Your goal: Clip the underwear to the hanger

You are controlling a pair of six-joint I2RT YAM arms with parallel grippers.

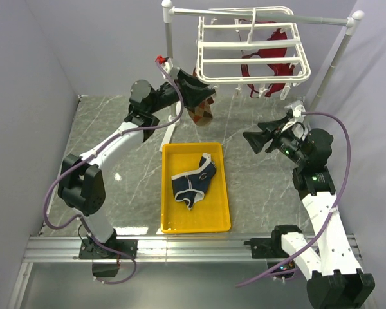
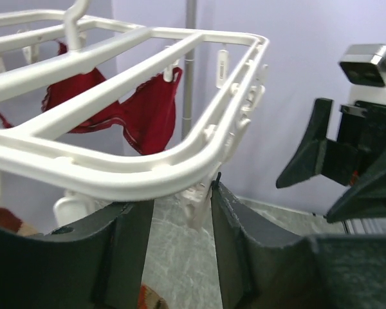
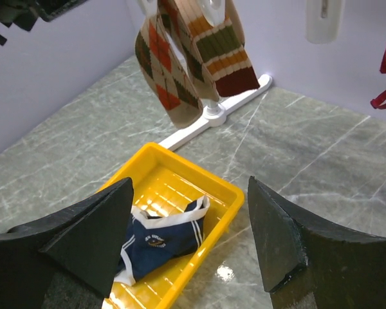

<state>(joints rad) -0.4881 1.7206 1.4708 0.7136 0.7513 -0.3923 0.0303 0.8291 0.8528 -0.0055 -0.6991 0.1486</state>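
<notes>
Nearest my bases, a yellow tray (image 1: 222, 193) lies flat on the marble bench (image 1: 116, 129) between my two arms. The underwear (image 1: 193, 180) is in its far half, a crumpled navy heap with white trim, touching neither claw. My right wrist camera looks down on it (image 3: 156, 241) and shows a small white mark on the fabric.

My right claw (image 1: 260, 138) hangs in the air to the right of the tray, a little beyond it, and points left. It is spread wide with nothing between the fingers (image 3: 90, 232) – only the tray and the bench show through the gap.

Farther back, my left claw (image 1: 196, 90) is raised to the near left corner of the hanger (image 1: 251, 48). Its fingers (image 2: 122, 257) are partly spread just under the hanger's curved white rim (image 2: 116, 174). A small white clip (image 2: 198, 199) dangles in the gap, close against one finger, with bench showing between it and the other. Whether the clip is touched, I cannot tell.

Below that corner hangs a brown-and-cream argyle cloth (image 1: 201, 112), clipped up and clear of the bench.

The hanger itself hangs by its hook from the top rail of a white pole stand (image 1: 170, 38), its crossbars running side to side. At its far side a dark red garment (image 1: 270, 61) hangs from the clips.
</notes>
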